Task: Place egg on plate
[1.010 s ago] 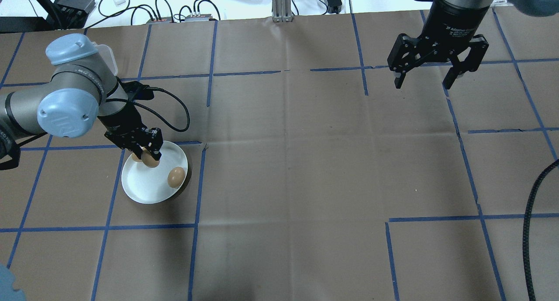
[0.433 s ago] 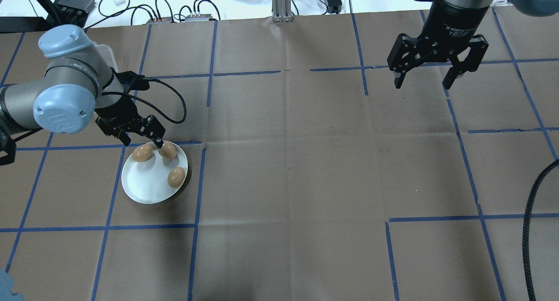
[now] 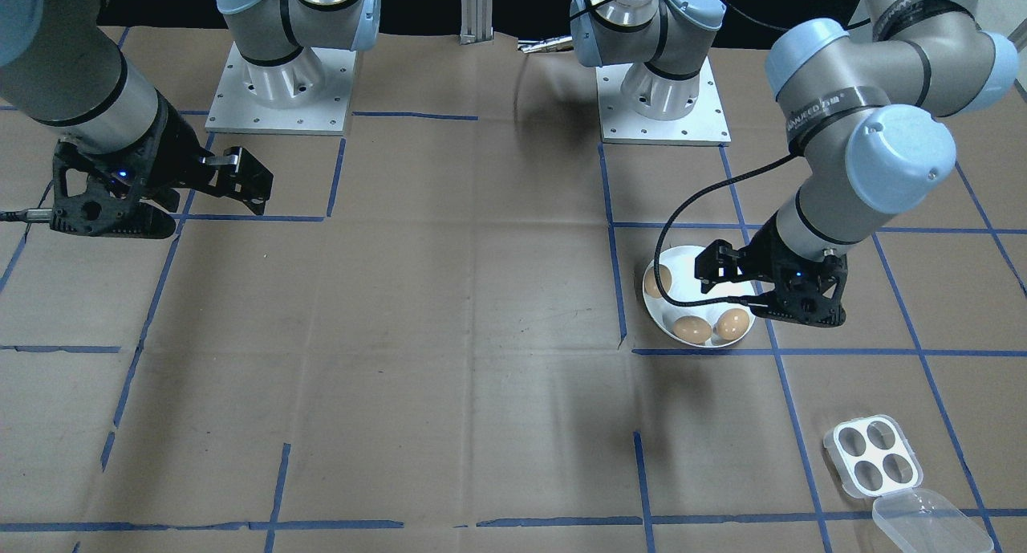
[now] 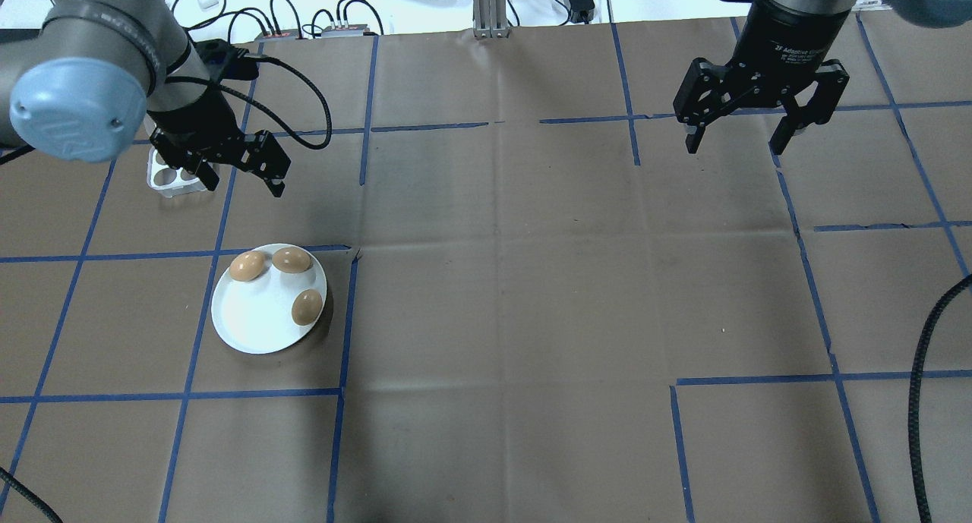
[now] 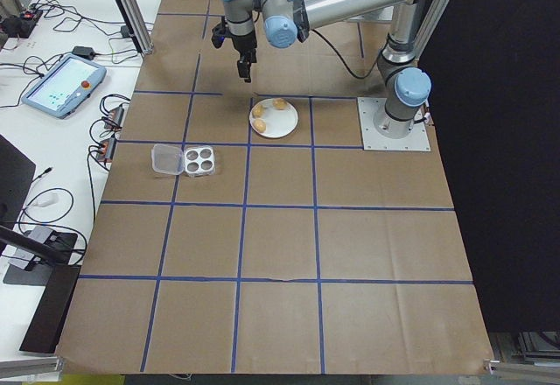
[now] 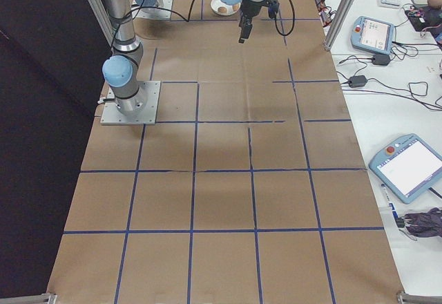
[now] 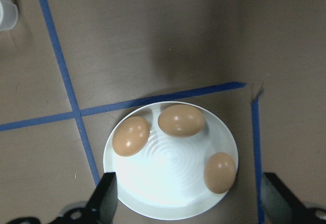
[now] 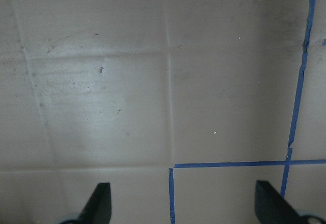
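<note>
Table (image 4: pixel 531 295): brown paper cover, blue tape grid, as I see it from the overhead feed.

Left gripper (image 4: pixel 239 175): raised above the table, beyond the plate on the side away from the robot; I read the fingers as spread apart, nothing between them.

Right gripper (image 4: pixel 740 142): well apart from the plate, far across the table; fingers spread wide, holding nothing.

Plate (image 4: pixel 254 326): white, round, flat on the table.

Tray (image 3: pixel 874 455): white, four cups, all vacant; clear lid (image 3: pixel 931 523) hinged open; near the plate, towards the operators' side.

Eggs, three, brown, all on the plate: two (image 4: pixel 247 266) (image 4: pixel 291 259) side by side at its far rim, one (image 4: pixel 307 307) at its right rim.
</note>
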You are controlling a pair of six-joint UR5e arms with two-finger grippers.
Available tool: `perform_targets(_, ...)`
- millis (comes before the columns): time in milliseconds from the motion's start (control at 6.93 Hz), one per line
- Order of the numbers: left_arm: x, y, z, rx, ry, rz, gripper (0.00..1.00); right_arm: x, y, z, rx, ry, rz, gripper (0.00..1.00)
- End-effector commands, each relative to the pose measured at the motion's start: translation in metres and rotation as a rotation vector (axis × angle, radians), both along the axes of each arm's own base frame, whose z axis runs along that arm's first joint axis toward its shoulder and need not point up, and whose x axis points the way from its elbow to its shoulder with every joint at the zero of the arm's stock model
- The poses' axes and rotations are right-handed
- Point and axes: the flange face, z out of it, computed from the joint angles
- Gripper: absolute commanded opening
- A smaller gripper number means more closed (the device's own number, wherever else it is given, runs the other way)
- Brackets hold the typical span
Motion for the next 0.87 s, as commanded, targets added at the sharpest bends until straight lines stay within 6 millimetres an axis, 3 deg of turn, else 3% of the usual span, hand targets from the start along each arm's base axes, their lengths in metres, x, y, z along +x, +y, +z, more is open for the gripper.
perform_targets(0,-0.068,0.023,0.065,0.003,-0.016,0.055,0.99,0.000,0.000,0.000,-0.001,0.000,0.000,1.00)
perform_targets(144,-0.083,0.033,0.078,-0.015,-0.020,0.061,0.99,0.000,0.000,0.000,-0.001,0.000,0.000,1.00)
perform_targets(289,-0.083,0.041,0.076,0.006,-0.022,0.062,0.99,0.000,0.000,0.000,-0.001,0.000,0.000,1.00)
perform_targets(722,-0.080,0.042,0.072,0.013,-0.028,0.062,0.99,0.000,0.000,0.000,-0.001,0.000,0.000,1.00)
